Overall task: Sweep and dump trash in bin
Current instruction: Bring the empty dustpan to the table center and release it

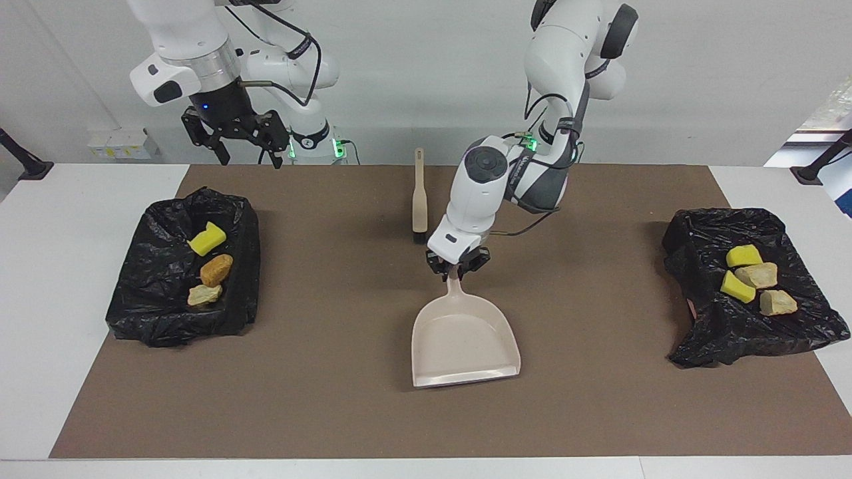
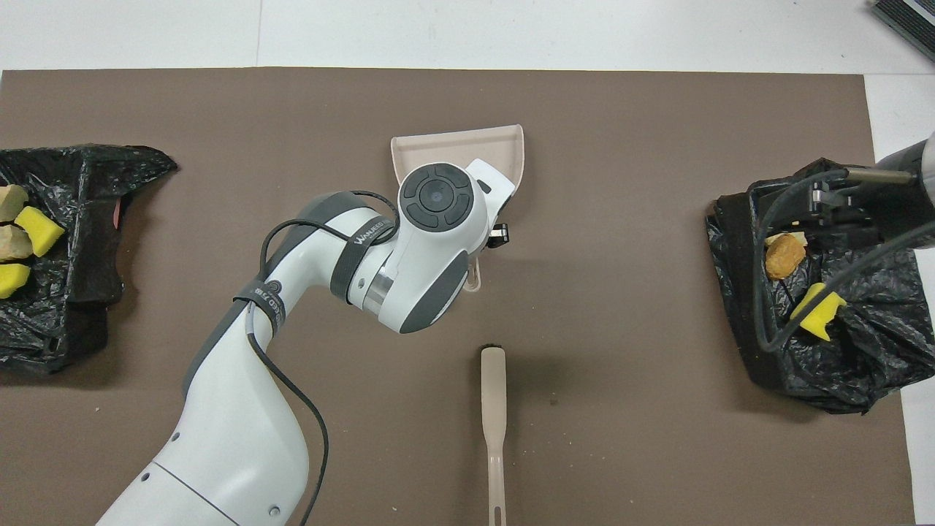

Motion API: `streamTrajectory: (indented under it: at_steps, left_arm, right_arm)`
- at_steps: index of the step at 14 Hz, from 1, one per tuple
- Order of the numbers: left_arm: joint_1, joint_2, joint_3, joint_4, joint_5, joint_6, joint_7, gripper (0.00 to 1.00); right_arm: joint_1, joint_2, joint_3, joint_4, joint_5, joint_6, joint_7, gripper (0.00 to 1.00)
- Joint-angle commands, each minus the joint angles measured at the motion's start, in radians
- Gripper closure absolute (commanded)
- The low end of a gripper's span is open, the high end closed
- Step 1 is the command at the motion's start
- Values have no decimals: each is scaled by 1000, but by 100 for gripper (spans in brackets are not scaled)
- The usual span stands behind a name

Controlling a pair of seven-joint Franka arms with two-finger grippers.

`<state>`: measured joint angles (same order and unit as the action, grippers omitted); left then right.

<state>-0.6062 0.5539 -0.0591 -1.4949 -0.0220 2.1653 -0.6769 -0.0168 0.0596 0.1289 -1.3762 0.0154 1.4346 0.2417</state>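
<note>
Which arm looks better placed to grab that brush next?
Right, probably: the right pincer hangs open, empty, above the bin at its end; the left pincer, though closer to the brush, is at the dustpan handle.

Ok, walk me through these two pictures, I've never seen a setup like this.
Two robot arms stand at a table, each ending in a pincer. One picture faces them from across the table; the other looks down from above them. On the mat lie a dustpan and a brush. Black-bagged bins at both ends hold the trash lumps, three and four. The left pincer is at the dustpan's handle; whether it grips I cannot tell. The right pincer waits open in the air, empty.
</note>
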Motion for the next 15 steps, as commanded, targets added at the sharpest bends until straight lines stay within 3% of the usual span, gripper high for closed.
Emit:
streamTrajectory:
  at_steps: [1,6,15]
  left_arm:
    - [11,-12,18,16,16,-7,7,0]
    - [134,-114,18,2,14,-79,74,0]
    - [420,-259,19,-1,-21,-298,497,0]
  right_arm:
    - [-14,-12,3,-4,6,-8,-18,0]
    - [-14,-14,3,-4,9,-3,-16,0]
    - [-18,-12,1,-4,15,6,-16,0]
